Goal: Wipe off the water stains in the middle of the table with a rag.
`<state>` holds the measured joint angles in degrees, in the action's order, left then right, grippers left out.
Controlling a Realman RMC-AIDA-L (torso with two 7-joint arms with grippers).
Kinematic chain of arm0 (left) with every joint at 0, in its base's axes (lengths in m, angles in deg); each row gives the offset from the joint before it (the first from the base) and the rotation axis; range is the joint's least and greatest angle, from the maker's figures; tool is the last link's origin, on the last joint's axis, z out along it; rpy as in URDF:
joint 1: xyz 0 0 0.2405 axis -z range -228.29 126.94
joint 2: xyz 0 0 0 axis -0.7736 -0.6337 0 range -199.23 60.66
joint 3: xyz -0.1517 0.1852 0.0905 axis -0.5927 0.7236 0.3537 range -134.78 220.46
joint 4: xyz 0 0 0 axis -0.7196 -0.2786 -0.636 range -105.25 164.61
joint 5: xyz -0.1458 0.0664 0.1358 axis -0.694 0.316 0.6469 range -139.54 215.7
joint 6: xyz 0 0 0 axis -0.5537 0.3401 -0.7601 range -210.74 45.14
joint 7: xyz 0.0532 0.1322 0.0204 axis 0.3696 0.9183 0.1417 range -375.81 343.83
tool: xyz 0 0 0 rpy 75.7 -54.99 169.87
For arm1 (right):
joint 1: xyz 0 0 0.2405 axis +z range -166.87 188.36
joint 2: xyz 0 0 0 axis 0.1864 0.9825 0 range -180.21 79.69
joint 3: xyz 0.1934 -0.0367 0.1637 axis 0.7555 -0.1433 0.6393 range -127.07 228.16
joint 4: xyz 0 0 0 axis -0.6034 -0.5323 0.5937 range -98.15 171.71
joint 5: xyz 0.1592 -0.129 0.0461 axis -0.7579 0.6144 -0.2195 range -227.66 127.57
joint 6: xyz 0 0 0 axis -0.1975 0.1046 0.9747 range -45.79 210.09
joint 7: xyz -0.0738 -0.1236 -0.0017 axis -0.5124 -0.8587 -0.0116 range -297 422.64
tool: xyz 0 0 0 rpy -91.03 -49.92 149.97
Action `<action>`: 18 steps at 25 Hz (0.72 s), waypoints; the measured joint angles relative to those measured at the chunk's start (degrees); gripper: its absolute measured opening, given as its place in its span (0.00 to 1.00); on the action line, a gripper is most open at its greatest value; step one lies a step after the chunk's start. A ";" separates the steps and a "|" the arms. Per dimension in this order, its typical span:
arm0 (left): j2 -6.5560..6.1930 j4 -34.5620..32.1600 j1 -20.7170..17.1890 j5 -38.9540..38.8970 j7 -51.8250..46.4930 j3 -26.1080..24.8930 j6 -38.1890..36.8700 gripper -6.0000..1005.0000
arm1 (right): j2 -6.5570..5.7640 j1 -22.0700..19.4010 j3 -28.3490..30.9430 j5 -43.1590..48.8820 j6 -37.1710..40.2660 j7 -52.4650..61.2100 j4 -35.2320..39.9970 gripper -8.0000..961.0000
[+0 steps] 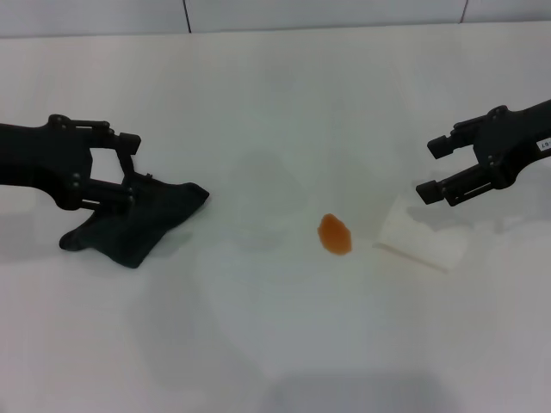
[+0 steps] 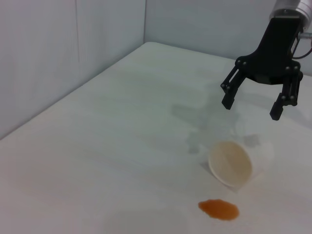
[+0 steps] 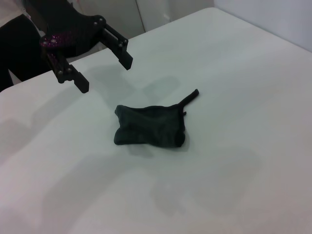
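The black rag (image 1: 138,225) lies crumpled on the white table (image 1: 258,327) at the left; it also shows as a rag (image 3: 151,127) in the right wrist view. My left gripper (image 1: 131,170) stands open above the rag, holding nothing. In the right wrist view that left gripper (image 3: 105,74) hangs well above the table beyond the rag. The small orange-brown water stain (image 1: 335,234) sits mid-table, also visible as a stain (image 2: 219,209). My right gripper (image 1: 429,169) hovers open at the right, and the left wrist view shows this right gripper (image 2: 251,109) above the table.
A white cup (image 1: 419,237) lies on its side just right of the stain, below my right gripper; its tan inside faces the left wrist camera as a cup (image 2: 231,163). Grey walls (image 2: 73,58) border the table's far edges.
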<state>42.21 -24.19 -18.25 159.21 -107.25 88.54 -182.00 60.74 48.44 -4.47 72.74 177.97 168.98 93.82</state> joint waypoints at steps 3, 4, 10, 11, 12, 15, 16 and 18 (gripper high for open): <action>0.11 0.00 0.02 0.47 -0.06 0.00 -0.07 0.84 | 0.00 -0.02 0.00 0.00 0.01 0.00 0.00 0.89; 0.13 0.00 0.03 0.54 -0.08 0.00 -0.10 0.84 | 0.00 -0.04 0.00 0.00 0.04 0.00 0.00 0.89; 0.13 0.00 0.07 0.70 -0.03 0.00 -0.17 0.84 | 0.00 -0.15 0.00 0.00 0.00 -0.15 0.00 0.89; 0.13 0.00 0.07 0.79 -0.03 0.00 -0.20 0.84 | 0.00 -0.17 -0.03 0.00 -0.01 -0.17 0.00 0.89; 0.13 0.00 0.08 0.89 -0.03 0.00 -0.22 0.84 | 0.00 -0.17 -0.11 0.00 -0.02 -0.18 0.00 0.89; 0.12 0.00 0.16 1.16 -0.02 0.06 -0.37 0.84 | -0.03 -0.17 -0.43 0.07 -0.03 -0.20 0.00 0.89; 0.11 0.00 0.19 1.21 -0.02 0.28 -0.45 0.84 | -0.06 -0.16 -0.53 0.30 -0.02 -0.18 0.00 0.89; 0.01 0.00 0.30 1.26 -0.17 1.08 -0.59 0.84 | -0.11 0.07 -0.57 1.32 0.05 0.20 0.04 0.89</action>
<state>42.22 -24.20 -17.95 160.47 -107.41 89.62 -182.59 60.63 48.51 -5.05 74.06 178.02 169.18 93.86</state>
